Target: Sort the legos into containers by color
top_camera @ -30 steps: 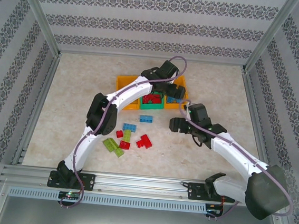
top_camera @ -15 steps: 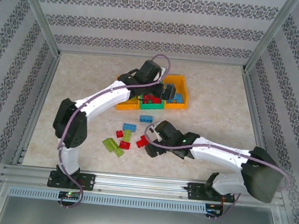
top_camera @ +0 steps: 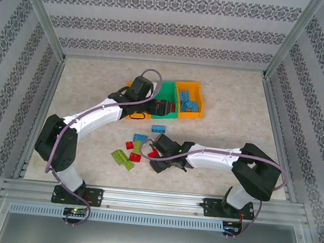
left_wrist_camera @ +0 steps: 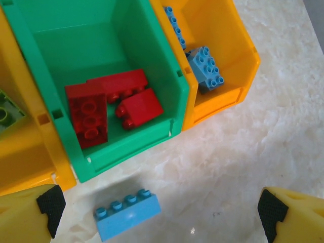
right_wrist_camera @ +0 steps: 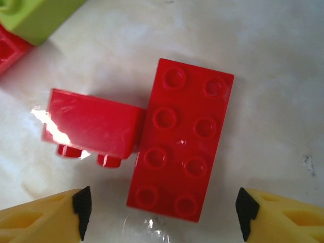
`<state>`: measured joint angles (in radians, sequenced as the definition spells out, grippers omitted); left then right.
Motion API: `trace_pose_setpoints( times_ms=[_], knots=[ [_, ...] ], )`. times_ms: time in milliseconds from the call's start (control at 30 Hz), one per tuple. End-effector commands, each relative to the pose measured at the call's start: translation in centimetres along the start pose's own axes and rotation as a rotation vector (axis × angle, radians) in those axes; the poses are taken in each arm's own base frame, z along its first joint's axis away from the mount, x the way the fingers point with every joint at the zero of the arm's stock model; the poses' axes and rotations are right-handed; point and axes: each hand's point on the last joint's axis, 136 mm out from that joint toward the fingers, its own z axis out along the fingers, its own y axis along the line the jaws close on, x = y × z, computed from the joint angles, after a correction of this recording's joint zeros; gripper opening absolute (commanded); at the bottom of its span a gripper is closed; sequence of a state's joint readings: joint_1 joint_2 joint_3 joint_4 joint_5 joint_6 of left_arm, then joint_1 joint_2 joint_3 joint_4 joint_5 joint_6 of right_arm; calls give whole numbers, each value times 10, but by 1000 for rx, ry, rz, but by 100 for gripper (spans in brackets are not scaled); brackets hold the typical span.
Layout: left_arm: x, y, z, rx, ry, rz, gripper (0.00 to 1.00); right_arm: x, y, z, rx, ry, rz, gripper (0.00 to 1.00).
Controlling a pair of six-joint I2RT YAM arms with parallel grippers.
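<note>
Glossy red eight-stud lego

middle bin: 3 bricks inside | 1 brick before it

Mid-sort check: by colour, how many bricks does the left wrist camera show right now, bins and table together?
Red bricks: 3, in the green bin
Light blue bricks: 3, two in the right orange bin, one on the table
Lime green brick: 1, in the left orange bin, cut off by the frame
Total: 7
</note>
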<state>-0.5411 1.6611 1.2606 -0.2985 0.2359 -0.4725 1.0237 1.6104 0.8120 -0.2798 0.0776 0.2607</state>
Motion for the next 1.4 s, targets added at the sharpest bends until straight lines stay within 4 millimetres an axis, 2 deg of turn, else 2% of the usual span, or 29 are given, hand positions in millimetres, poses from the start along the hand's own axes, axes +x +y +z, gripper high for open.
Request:
trace_pose_setpoints(
  times_ms=[0, 100, 200, 267, 400, 633, 800, 1033, 1167, 1367],
  knots=[
    [-14, -6, -20, 28, -73, -4, 100, -4, -5, 7, 56, 16, -14, 74],
    [-11, 2, -29, -4, -85, -2, 99, -7, -7, 11, 76, 13, -16, 65],
    [-2, 5, -35, -2, -91, -22, 99, -9, -12, 12, 102, 6, -12, 45],
    [5, 6, -39, 15, -99, -36, 99, -6, -15, 12, 119, 6, -3, 35],
    [13, 19, -49, -34, -123, -44, 99, -2, -21, 3, 138, -17, 13, 30],
    [24, 37, -68, -112, -144, -27, 99, -22, -40, -29, 103, -166, 114, 27],
    [38, 42, -72, -122, -110, 14, 99, -56, -66, -53, 52, -275, 226, 27],
    [68, 48, -73, -133, -39, 111, 100, -121, -123, -75, -41, -378, 479, 26],
    [86, 41, -74, -115, -11, 200, 100, -150, -144, -72, -73, -380, 573, 27],
    [122, 24, -71, -35, 67, 360, 100, -184, -169, -52, -136, -356, 697, 31]
  ],
)
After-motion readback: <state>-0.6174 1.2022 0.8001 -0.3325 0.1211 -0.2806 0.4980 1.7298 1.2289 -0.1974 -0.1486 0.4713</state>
